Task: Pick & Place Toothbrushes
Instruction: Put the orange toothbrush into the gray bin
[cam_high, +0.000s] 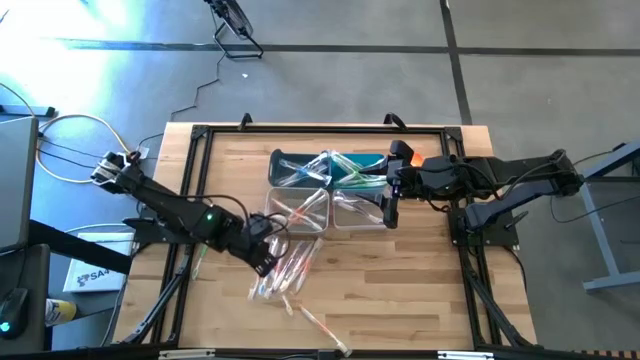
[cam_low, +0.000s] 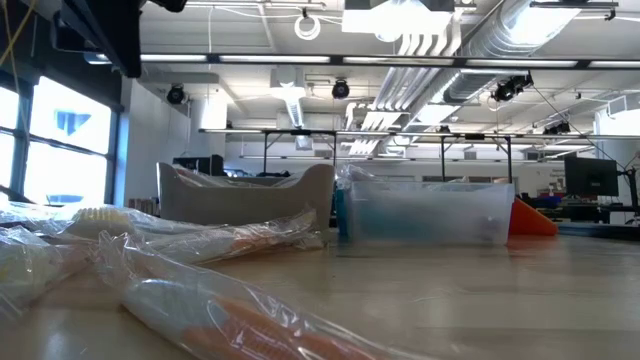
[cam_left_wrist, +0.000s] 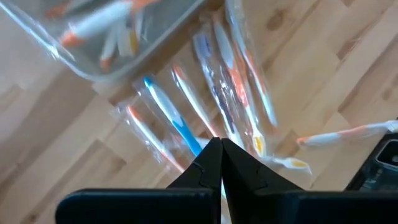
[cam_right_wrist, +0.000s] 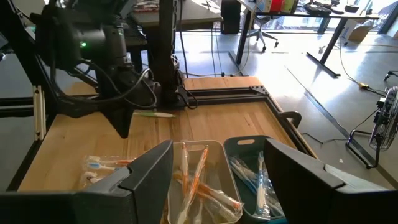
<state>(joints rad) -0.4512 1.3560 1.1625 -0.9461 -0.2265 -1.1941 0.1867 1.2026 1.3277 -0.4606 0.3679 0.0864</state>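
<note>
A loose pile of wrapped toothbrushes (cam_high: 285, 268) lies on the wooden table near its front middle, and the left wrist view shows blue, orange and pale handles (cam_left_wrist: 214, 87). My left gripper (cam_high: 266, 256) is shut, pointing steeply down at the pile's left edge. Its tips (cam_left_wrist: 221, 144) hover well above a blue-handled toothbrush (cam_left_wrist: 168, 109). My right gripper (cam_high: 388, 208) hangs open above the bins, nothing between its fingers (cam_right_wrist: 214, 180). One more toothbrush (cam_high: 322, 326) lies alone near the front edge. My left gripper's shut fingertips hang, slanting, well above the blue-handled toothbrush (cam_left_wrist: 194, 144). They touch neither it nor its wrapper.
Four small bins stand at the table's far middle: two teal ones (cam_high: 345, 160) and two clear ones (cam_high: 298, 205) (cam_high: 352, 212), all with toothbrushes inside. Something orange shows beside them. A green toothbrush (cam_right_wrist: 155, 114) lies by the left arm. A black frame (cam_high: 200, 135) rims the table.
</note>
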